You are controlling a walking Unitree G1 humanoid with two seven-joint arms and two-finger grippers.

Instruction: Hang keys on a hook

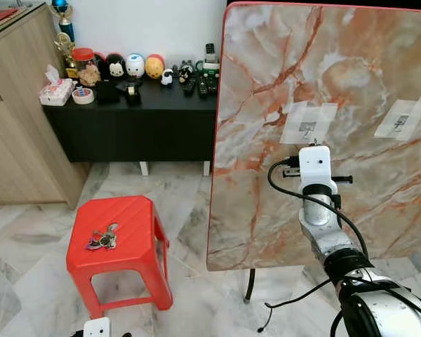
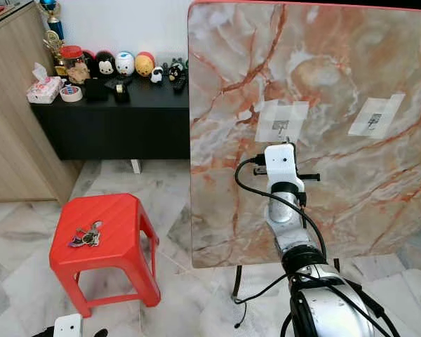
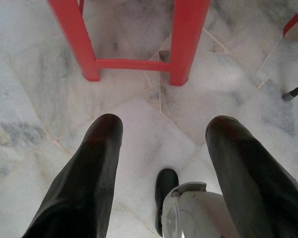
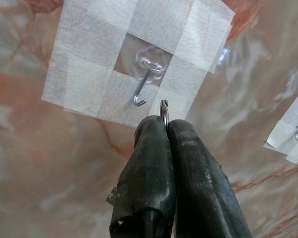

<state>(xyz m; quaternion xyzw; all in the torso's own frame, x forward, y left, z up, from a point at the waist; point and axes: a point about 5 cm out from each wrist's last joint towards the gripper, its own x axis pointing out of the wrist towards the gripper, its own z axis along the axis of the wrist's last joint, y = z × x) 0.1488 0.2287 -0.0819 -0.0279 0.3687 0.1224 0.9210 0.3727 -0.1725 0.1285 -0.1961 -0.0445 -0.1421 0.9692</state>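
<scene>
- The right gripper [image 4: 165,120] is raised against the upright marble slab [image 1: 351,84], its two black fingers [image 4: 146,163] pressed together on a small metal key ring [image 4: 164,108] that pokes out between the tips.
- That ring sits just beside the hook [image 4: 145,82], at about four o'clock from the hook's curled end; the hook is taped to the slab under white tape patches [image 4: 89,74].
- A second taped hook [image 1: 401,121] lies at three o'clock from the first.
- A bunch of keys [image 1: 102,239] lies on the red stool [image 1: 130,242], at eight o'clock from the slab.
- The left gripper [image 3: 161,148] hangs low over the marble floor [image 3: 139,114] by the stool's legs, fingers spread apart, holding nothing.
</scene>
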